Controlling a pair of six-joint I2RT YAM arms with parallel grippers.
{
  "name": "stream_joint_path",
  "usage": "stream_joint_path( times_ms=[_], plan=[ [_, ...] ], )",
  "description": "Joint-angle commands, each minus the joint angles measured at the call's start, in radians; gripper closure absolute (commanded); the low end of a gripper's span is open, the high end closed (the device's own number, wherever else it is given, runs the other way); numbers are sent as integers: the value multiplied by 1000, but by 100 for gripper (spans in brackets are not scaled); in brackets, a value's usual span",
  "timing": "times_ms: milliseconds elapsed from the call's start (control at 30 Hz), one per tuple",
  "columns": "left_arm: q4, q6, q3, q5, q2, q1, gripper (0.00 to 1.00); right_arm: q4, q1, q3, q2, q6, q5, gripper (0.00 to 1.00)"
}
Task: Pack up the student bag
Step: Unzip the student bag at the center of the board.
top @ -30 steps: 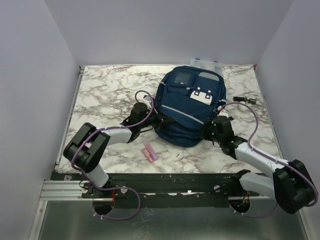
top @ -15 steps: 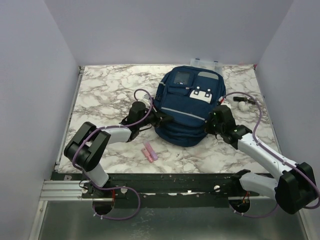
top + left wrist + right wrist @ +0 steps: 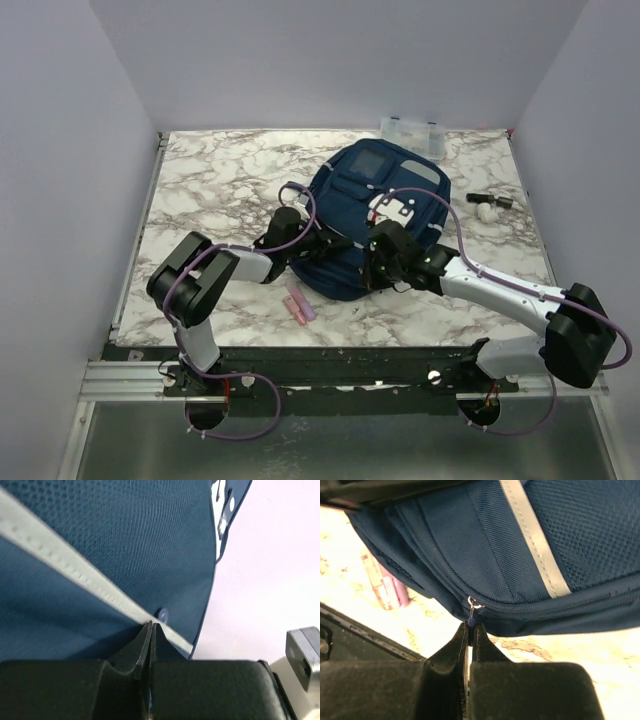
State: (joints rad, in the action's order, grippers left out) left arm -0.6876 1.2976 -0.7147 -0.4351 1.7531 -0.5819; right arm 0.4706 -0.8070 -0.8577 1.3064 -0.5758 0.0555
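Since a second ago the right gripper (image 3: 377,266) has swung from the right flank of the student bag (image 3: 375,215) across to its near edge. The bag itself has slid and turned a little, so the clear box (image 3: 412,130) behind it shows more fully.

The bag lies front-up at the middle of the marble table (image 3: 210,180). In the right wrist view the right gripper (image 3: 470,627) has its jaws pressed together on the blue zipper pull (image 3: 471,614), which hangs from a small metal ring on the lowest seam of the bag (image 3: 520,555). The zip along that seam looks closed there, and nothing of the bag's inside shows.

The left gripper (image 3: 335,243) reaches in over the bag's left side. In its wrist view the left gripper (image 3: 151,626) has its jaws together, tips against the grey stripe (image 3: 75,575) beside a small stud — whether a fold of fabric is caught between them I cannot tell.

What the clear box holds is too small to make out. Pink items (image 3: 299,304) lie on the table just near-left of the bag, and a small black and white object (image 3: 490,202) lies to the bag's right, apart from it.
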Motion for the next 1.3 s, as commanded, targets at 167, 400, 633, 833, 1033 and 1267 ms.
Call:
stream_joint_path(
  times_ms=[167,400,633,833,1033,1267],
  plan=[
    [-73,-79,89,-6,-98,17,92,-95,-41,-26,-33,-69,-5,99],
    [120,-314,124,-90,-336,52,56,-54,-36,15,-125,-84,21,54],
    [206,-418,211,-67,-458,-34,48,-106,104,108,-291,-230,27,45],
    [392,-505,149,161,-438,-254,47,-290,406,196,-266,-297,-367,33],
    [533,-571,33,291,-353,-313,47,-434,438,242,-141,-347,-534,35],
    [670,-638,-111,348,-236,-349,51,-461,437,273,-116,-364,-524,36]
  ],
)
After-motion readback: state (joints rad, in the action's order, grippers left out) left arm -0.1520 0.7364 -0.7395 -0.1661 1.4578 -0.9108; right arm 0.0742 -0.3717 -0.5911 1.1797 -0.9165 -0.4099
